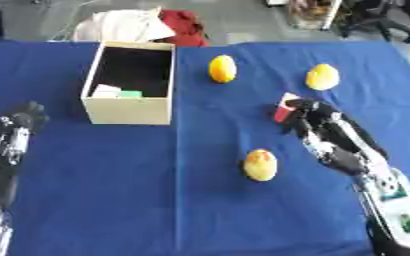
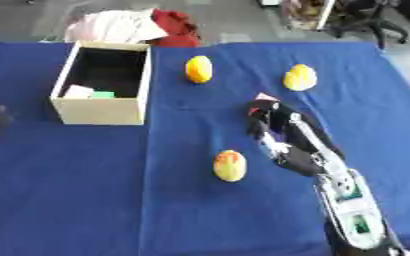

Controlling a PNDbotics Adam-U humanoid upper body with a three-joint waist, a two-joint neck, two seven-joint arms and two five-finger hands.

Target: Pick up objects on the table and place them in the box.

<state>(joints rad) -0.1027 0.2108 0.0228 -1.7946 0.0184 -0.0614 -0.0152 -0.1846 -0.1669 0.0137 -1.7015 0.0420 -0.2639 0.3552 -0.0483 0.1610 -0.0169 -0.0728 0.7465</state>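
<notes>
On a table covered in a blue cloth (image 1: 208,210), the robot's right hand (image 1: 306,117) had its fingers curled around a small red-and-white object (image 1: 285,106), which showed only at the far side of the fingers. Whether the object had left the cloth could not be told from either view. The grasp came from the near right side, and by the look of it this was the pick-up step, with the carry to the box not yet begun.

The cardboard box (image 1: 128,111) stood open-topped at the far left of the cloth, well apart from the right hand, so the object would need to travel leftward across the table. Inside, against the near wall, lay a pale item (image 1: 106,90) and a green one (image 1: 131,93), suggesting that part of the job was already done.

Three yellow-orange, egg-shaped objects remained on the cloth: one (image 1: 222,68) just right of the box's far corner, one (image 1: 322,77) farther right, and one with a reddish blush (image 1: 260,165) nearer the robot, to the left of the working arm. They lay spread apart, leaving room for a hand to close around each in turn.

The left hand (image 1: 18,122) hung idle at the left edge, level with the box's near side; whether its fingers were apart or together could not be told.

No brand, label or legible writing could be made out on the box or the objects. A heap of white and red fabric (image 1: 147,25) lay beyond the table's far edge.
</notes>
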